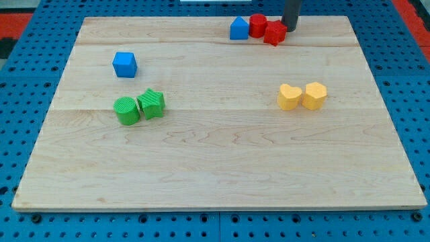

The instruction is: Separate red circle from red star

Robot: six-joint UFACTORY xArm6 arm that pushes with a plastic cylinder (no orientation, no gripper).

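red circle, touching red star

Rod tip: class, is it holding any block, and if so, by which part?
Nothing is held. My tip has no grasp; it stands just right of the red star, which adjoins the red circle.

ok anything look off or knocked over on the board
Nothing stands out. The red circle and red star sit touching near the view's top edge, with my tip just right of the star. No block looks tipped or damaged.
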